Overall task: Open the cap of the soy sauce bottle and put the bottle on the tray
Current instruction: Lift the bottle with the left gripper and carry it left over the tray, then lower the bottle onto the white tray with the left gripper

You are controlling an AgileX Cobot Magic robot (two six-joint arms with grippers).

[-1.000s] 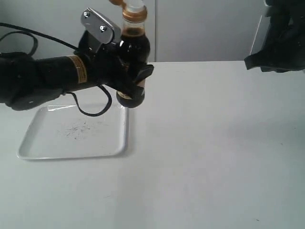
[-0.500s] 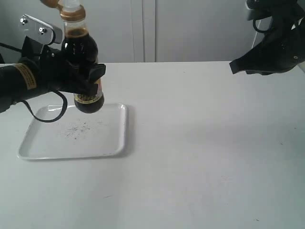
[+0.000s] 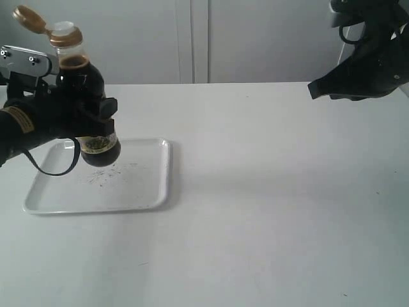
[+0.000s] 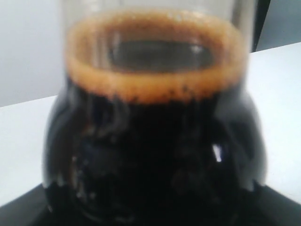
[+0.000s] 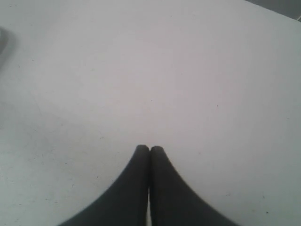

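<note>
Soy sauce fills most of the soy sauce bottle, which the left gripper clasps around its belly, black fingers wrapped over the label so that only a strip of yellow and green shows beneath them. The jaws stand fairly wide, pinching the bottle's broad body between them. The bottle is close to upright, its neck leaning slightly toward the left of the exterior view. The cap is flipped open and hangs by its hinge to the left of the neck, leaving the white spout bare above the orange-brown collar. The bottle's rounded base shows in front of the far half of the tray, near the faint dark specks in its middle; whether the base touches the tray floor cannot be told from this angle. The tray lies flat on the white table, toward its left side. From the left wrist, the bottle fills nearly the whole view, dark liquid ringed with brownish froth at its surface. The right gripper is well apart from all this, at the upper right of the exterior view, its two fingertips pressed together on nothing above bare tabletop.
</note>
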